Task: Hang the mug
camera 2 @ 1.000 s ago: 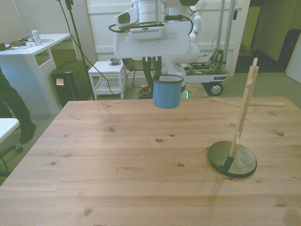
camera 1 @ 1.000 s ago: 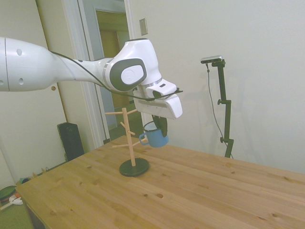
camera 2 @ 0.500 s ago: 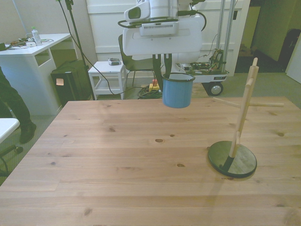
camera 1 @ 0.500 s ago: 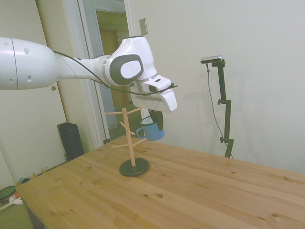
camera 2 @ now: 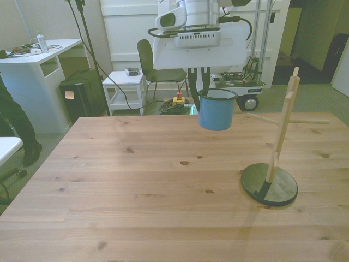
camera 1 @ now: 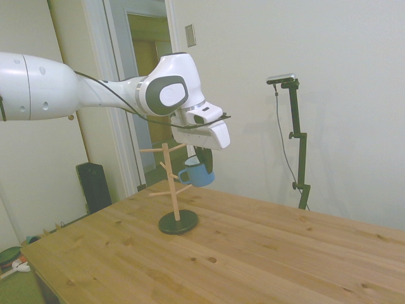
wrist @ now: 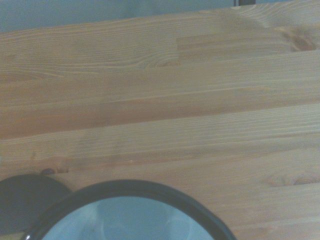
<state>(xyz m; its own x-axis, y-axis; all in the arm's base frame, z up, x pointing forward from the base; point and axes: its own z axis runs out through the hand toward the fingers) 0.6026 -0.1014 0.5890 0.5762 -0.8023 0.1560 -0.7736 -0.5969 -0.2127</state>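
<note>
The gripper (camera 2: 200, 91) hangs from the white arm (camera 1: 76, 95) above the wooden surface (camera 2: 163, 185), its dark fingers (camera 2: 194, 94) pointing down and pinching the rim of the mug (camera 2: 216, 109) on the side toward the front view's left. The mug, light blue with a thin dark rim, is held upright in the air, well clear of the surface, with its mouth facing up. In the side view the mug (camera 1: 197, 172) shows its loop handle (camera 1: 185, 175) turned toward the wooden mug tree (camera 1: 172, 183), and the handle lies close to one of the upper pegs, though whether they touch cannot be told. In the front view the mug tree (camera 2: 281, 134) stands toward the front view's right on a round dark base (camera 2: 269, 184), its upright post bearing several slanting pegs, one long peg (camera 2: 262, 118) reaching toward the mug at about the height of the mug's lower half. The wrist view shows the mug's dark rim (wrist: 150, 192) and pale inside from above, the plank grain of the surface beyond it, and part of the dark base (wrist: 25, 200) just beside the rim. At the front view's left edge a person's dark-clothed leg (camera 2: 13, 123) stands near a white desk (camera 2: 38, 65).
</note>
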